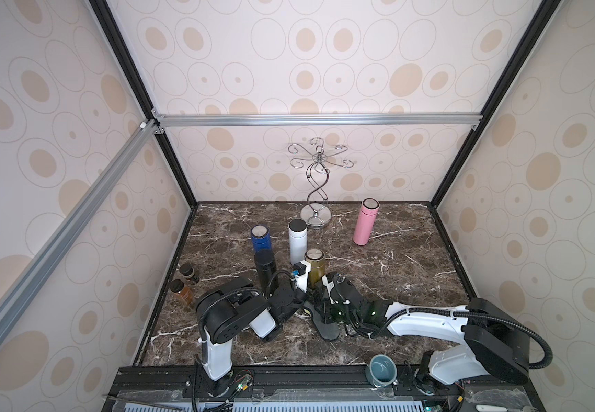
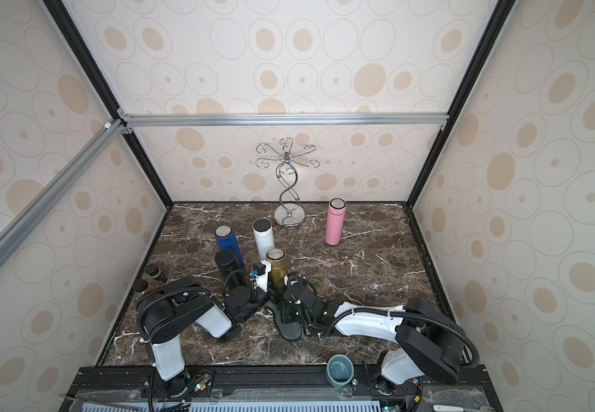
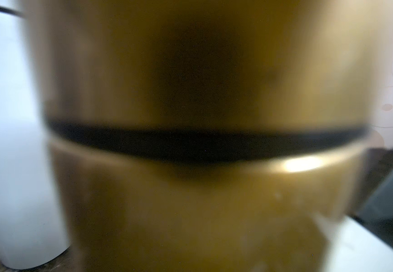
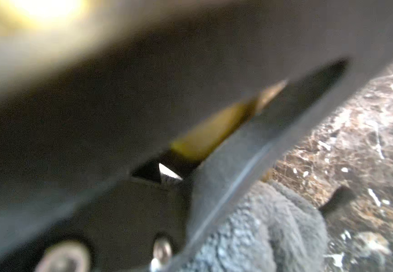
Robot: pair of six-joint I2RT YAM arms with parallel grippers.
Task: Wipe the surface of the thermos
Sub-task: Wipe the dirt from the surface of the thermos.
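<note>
top views, nearest: grey-blue cup (image 1: pixel 383 371) on the front rail, not part of this.
target: gold thermos (image 1: pixel 314 265) stands upright mid-table, long axis vertical, just ahead of both wrists. The black thermos (image 1: pixel 265 267) is just beside it on the left and the white thermos (image 1: pixel 296 240) is behind.
left gripper (image 1: pixel 308 287): low on the body from the robot's left, jaws drawn in. I judge it clamped on the gold thermos to steady it.
right gripper (image 1: pixel 319 292): low on the body's right side, pinched together on the dark cloth (image 1: pixel 326 326). The cloth's tail lies on the marble table (image 1: pixel 395 271).
key relation: the thermos wall is ahead and slightly left of the right gripper. Both arms are about equally near. The right one carries the cloth, so the stroke should run up the vertical axis.
hidden: both sets of fingertips sit under the wrists, so I cannot tell whether the cloth touches the wall.

left wrist, nearest: gold wall (image 3: pixel 202 82) fills the frame, out of focus, with a black band across it.
beside: white thermos (image 3: pixel 7 141), close but apart.
hidden: no jaw clearly visible, so the grip is inferred.

right wrist, nearest: a dark blurred finger (image 4: pixel 249 164) runs diagonally across the frame.
through the gap: a gold sliver (image 4: pixel 204 139) of the thermos.
cloth (image 4: pixel 261 223): bunched under the finger, over the marble.
hidden: the pinch point is blurred.
</note>
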